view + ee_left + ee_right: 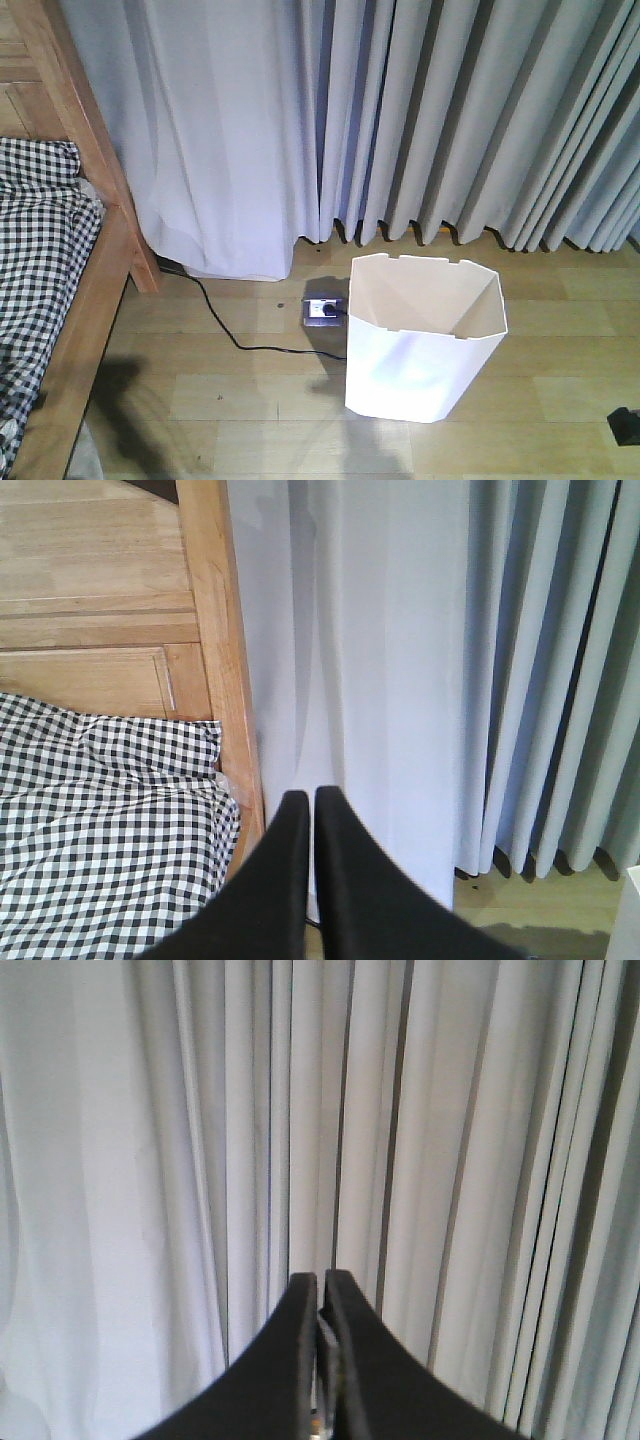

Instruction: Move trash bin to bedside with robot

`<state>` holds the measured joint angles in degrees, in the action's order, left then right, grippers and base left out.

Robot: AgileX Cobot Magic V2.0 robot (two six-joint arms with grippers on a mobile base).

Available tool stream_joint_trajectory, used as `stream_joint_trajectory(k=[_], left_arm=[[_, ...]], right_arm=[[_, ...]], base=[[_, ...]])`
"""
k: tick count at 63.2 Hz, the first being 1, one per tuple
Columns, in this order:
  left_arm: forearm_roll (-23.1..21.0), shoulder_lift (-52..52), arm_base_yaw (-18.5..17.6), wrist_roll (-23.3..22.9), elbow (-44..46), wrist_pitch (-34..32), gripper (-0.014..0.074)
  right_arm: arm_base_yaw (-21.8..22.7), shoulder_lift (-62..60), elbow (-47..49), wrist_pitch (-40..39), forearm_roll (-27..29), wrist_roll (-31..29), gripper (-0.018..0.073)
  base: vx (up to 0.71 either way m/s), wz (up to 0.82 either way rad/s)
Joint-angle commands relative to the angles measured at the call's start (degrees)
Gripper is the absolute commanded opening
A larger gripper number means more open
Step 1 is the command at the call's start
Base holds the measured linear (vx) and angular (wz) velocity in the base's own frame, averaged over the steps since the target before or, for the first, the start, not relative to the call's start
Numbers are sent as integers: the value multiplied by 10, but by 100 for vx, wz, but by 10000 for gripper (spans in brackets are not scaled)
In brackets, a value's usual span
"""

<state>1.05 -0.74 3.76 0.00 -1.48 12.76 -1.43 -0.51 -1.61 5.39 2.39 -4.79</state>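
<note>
The trash bin [425, 340] is white plastic, tapering toward its base, with flat angled sides, a many-cornered rim and a cream inside; it stands upright on the wooden floor [230, 400] just in front of the pale grey curtains [400, 110], right of the middle of the front view, and nothing can be seen inside it. The bed [75, 300], a light wooden frame with black-and-white checked bedding [35, 260], runs along the left edge of that view, well apart from the bin. Between bin and bed, just beside the bin's left side, a small grey floor socket [322, 310] sits on the boards with a plug in it, and a black cable [225, 325] trails from it across the floor to the foot of the bedpost [95, 150]. A small dark object [625, 425] shows at the lower right edge, too cut off to tell what it is. The left pincer [304, 805] has its black fingers pressed together, holding nothing, and faces the bedpost, the checked bedding and the curtain, with a sliver of the white bin at the far right edge. The right pincer [320, 1290] is likewise pressed together and empty, facing only curtain folds.
</note>
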Motion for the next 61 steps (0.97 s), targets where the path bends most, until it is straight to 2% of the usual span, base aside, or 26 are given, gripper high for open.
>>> stream_joint_trajectory(k=[1,61], left_arm=[[-2,-8,0,0,-11,-41,-6],[-2,-8,0,0,-11,-41,-6]], right_arm=[[1,-9,-4,-43,-13,3,-9],[1,-8,-4,-43,-13,2,-9]], base=[[0,0],[0,0]])
